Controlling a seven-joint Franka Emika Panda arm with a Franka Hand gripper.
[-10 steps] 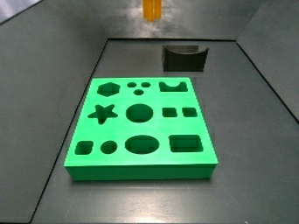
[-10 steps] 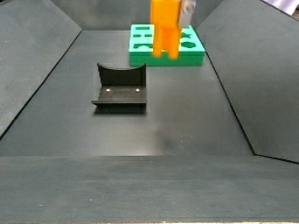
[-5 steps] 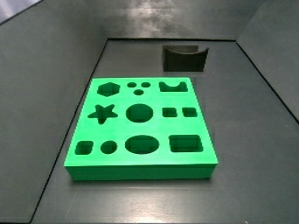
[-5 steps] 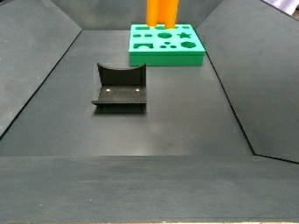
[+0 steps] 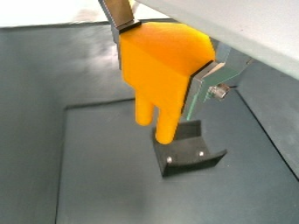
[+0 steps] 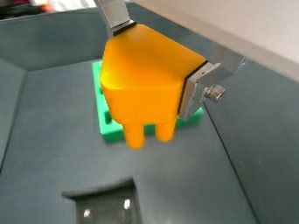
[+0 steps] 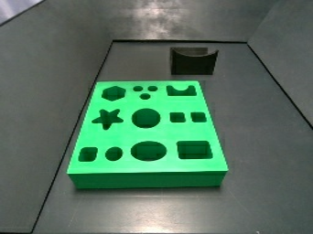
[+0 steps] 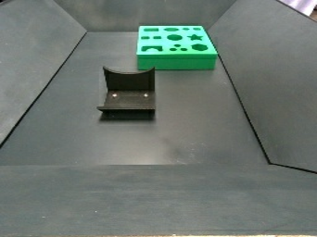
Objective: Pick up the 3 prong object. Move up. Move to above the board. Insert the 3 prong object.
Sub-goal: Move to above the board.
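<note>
The 3 prong object (image 5: pixel 158 87) is an orange-yellow block with prongs pointing down, and it fills both wrist views (image 6: pixel 140 96). My gripper (image 5: pixel 162 54) is shut on it, one silver finger on each side (image 6: pixel 158 54). It hangs high above the floor. Under it, in a wrist view, part of the green board (image 6: pixel 105 118) shows behind the prongs. Both side views show the board whole (image 7: pixel 128 135) (image 8: pixel 176 63), lying flat with its cut-out holes empty. Neither side view shows the gripper or the 3 prong object.
The dark fixture (image 7: pixel 193 60) stands on the floor beyond the board's far end, apart from it (image 8: pixel 126 93). It also shows below the prongs in both wrist views (image 5: pixel 187 157) (image 6: pixel 105 203). Sloping grey walls close in the dark floor.
The 3 prong object, held in my gripper, has risen: it showed at the top of both side views a second ago and has now left them.
</note>
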